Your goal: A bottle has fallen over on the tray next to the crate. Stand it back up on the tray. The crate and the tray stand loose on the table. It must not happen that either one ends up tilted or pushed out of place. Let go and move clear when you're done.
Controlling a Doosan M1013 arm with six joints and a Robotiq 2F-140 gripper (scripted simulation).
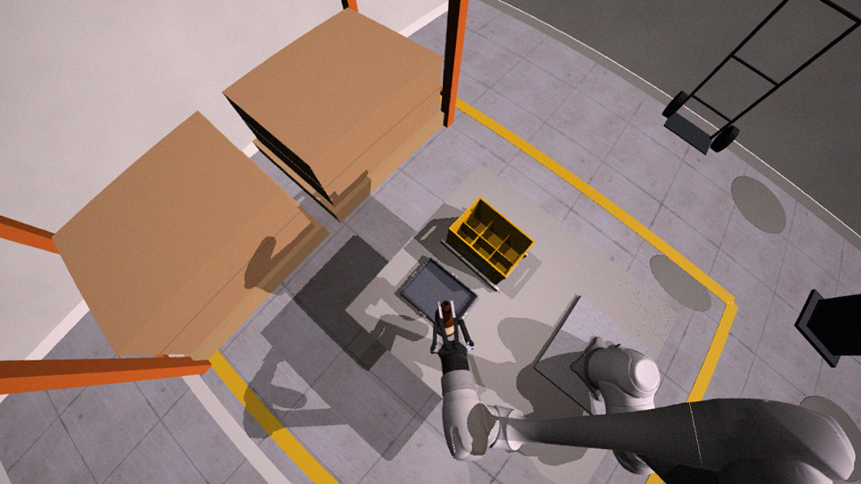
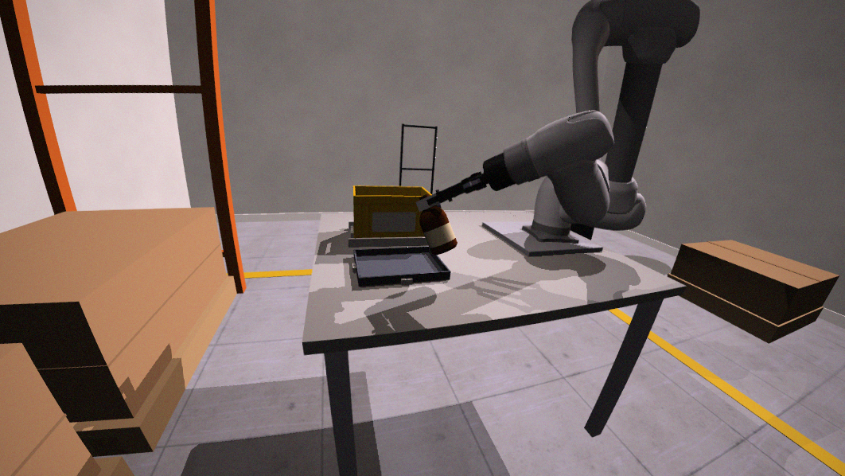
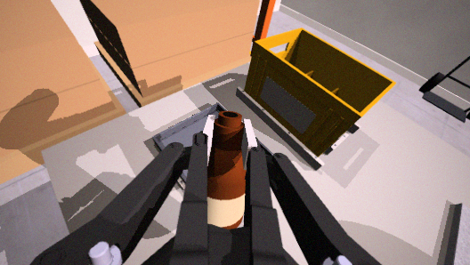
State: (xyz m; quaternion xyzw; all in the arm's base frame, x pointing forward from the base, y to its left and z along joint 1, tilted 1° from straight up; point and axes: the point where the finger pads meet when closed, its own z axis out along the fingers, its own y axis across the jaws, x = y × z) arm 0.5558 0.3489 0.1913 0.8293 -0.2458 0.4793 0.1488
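A brown bottle (image 1: 447,318) (image 2: 437,228) (image 3: 227,173) with a cream label is held up in the air, neck up, its base tilted toward the arm's side. My gripper (image 1: 445,309) (image 2: 424,204) (image 3: 228,127) is shut on it near the neck and shoulder. The dark tray (image 1: 414,300) (image 2: 406,277) (image 3: 178,124) lies on the table below; in the exterior view the bottle's base hangs above the tray's right rear corner. The yellow crate (image 1: 491,244) (image 2: 393,207) (image 3: 289,102) stands behind the tray. The bottle's lower end is partly hidden by the gripper in the wrist view.
A low grey rail (image 1: 469,266) (image 3: 278,129) runs along the crate's side, between crate and tray. The arm's base plate (image 1: 569,342) (image 2: 531,245) is to the right on the table (image 2: 502,307). Large cardboard boxes (image 1: 187,225) (image 2: 118,254) stand beyond the table's edge.
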